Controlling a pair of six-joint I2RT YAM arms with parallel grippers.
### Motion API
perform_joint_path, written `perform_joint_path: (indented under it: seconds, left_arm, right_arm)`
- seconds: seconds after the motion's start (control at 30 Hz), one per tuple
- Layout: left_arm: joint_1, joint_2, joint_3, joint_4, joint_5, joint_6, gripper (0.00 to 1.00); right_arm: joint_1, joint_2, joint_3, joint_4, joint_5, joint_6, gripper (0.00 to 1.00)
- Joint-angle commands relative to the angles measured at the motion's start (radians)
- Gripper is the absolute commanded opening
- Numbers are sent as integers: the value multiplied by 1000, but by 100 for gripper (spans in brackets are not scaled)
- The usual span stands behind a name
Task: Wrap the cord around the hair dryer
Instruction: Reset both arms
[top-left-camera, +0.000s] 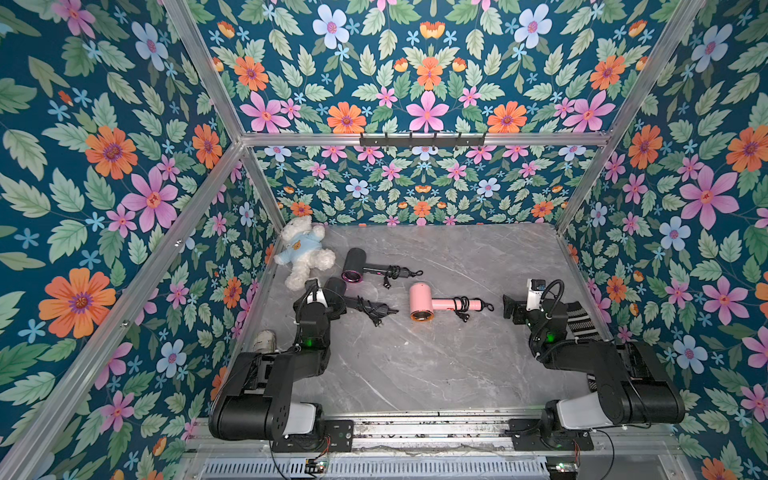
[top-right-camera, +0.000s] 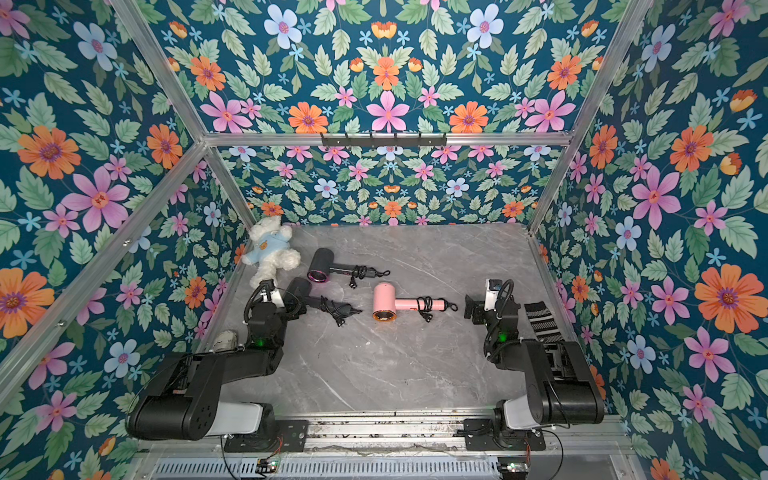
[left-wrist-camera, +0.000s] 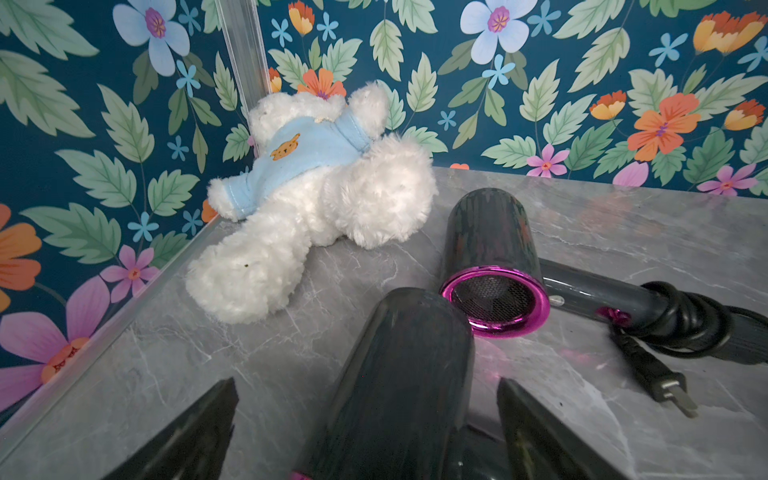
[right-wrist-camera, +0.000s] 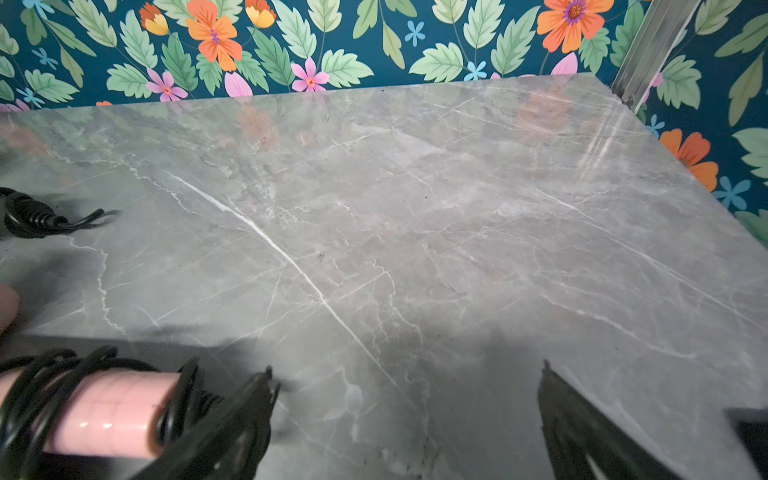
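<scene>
Left wrist view, entry one: my left gripper (left-wrist-camera: 365, 386), jaws spread wide, straddles the barrel of a black hair dryer (left-wrist-camera: 399, 374) without gripping it. That dryer lies just beside the pink hair dryer (top-left-camera: 422, 302), whose cord (top-left-camera: 460, 305) coils round its handle. My right gripper (right-wrist-camera: 407, 374), unclenched and empty, sits near the pink handle's end. A teddy bear (top-left-camera: 305, 249) lies well beyond.

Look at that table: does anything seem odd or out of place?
A white teddy bear lies toppled in the far corner, and a striped cloth sits by the right arm; neither fits a hair-drying setup. The pink hair dryer looks tidy, cord wound round its handle.
</scene>
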Motion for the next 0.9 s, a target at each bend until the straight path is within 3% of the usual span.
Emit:
perform_joint_path:
  seconds: [0.0,0.07,0.17,0.87]
  left_arm:
    - [67,30,42,40,17,28,99]
    - [97,101,99,1,85,21,99]
    - [98,183,78,121,95,30,99]
    - [89,209,35,203,119,51,99]
  right_arm:
    - [0,-1,0,54,-5,3,99]
    - [0,1,2,54,-3,3,99]
    - [0,1,0,58,-1,5,99]
    - [-57,1,22,13,-3,79,99]
